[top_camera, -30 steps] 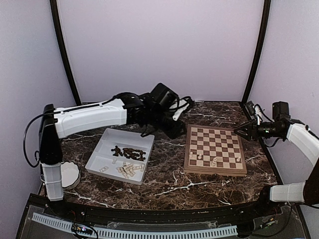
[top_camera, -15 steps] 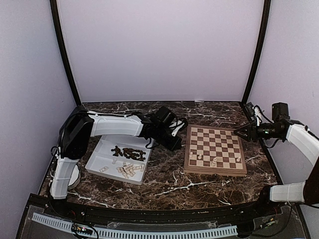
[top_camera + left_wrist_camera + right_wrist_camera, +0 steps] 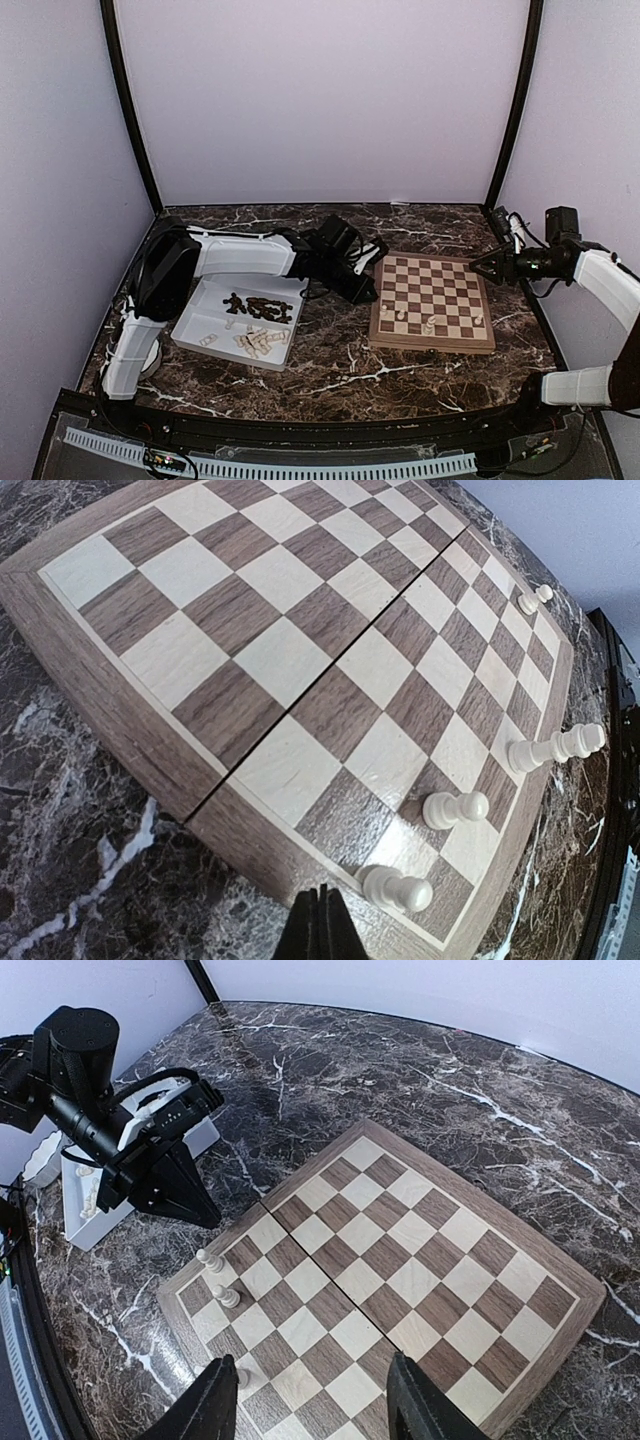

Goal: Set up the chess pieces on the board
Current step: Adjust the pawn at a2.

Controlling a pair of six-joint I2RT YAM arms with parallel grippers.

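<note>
Wrist views show left end effector (image 3: 318,932) together, right end effector (image 3: 312,1390) apart; only overhead shows dark chess pieces (image 3: 260,305) left of the board (image 3: 432,300).

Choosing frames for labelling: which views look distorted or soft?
Left wrist: strong wide-angle bend, edges of the board bow, yet sharp. Right wrist: milder bend, sharp. Top external: even light, but the chess pieces are tiny and soft.

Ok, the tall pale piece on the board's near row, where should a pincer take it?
Probably the slim stem just under its crown, coming straight down from above. The tall pale piece stands upright on a wider foot, and the pawn beside it stands apart, so closing front to back should clear it.
</note>
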